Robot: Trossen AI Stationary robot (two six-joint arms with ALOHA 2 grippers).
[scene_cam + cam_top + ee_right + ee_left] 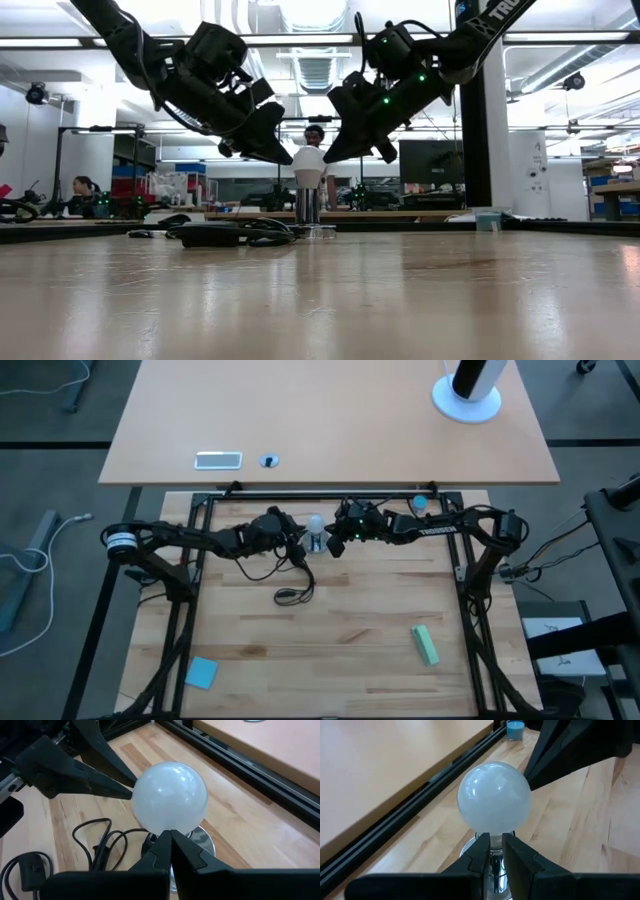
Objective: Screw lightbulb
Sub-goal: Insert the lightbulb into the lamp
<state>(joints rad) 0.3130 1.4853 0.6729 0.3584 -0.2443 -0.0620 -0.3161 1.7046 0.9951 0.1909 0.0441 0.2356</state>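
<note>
Lightbulb (316, 525) is upright on the round metal socket (308, 205) near the far edge of the wooden table (350, 630), between your two claws. Near to far: the front of the table holds only a blue pad (201, 673) on your left and a green block (425, 645) on your right, both well apart from the work. Next comes the black cord (292, 592), looping toward the socket. Left claw (493, 851) sits at the bulb's side, fingers nearly together with a narrow gap, tips at the side of the globe; looks like a light touch on the globe, but you can't confirm contact from these views. Right claw (170, 846) is fully closed, holding nothing, tips pressed against the lower side of the globe. Beyond them, a small blue cap (418, 504) by the table's back rail. Progress, as I judge it: bulb is seated and standing straight, so placement is done; whether the threads are fully home isn't visible, since the base is hidden. Assume turning and release are left.
</note>
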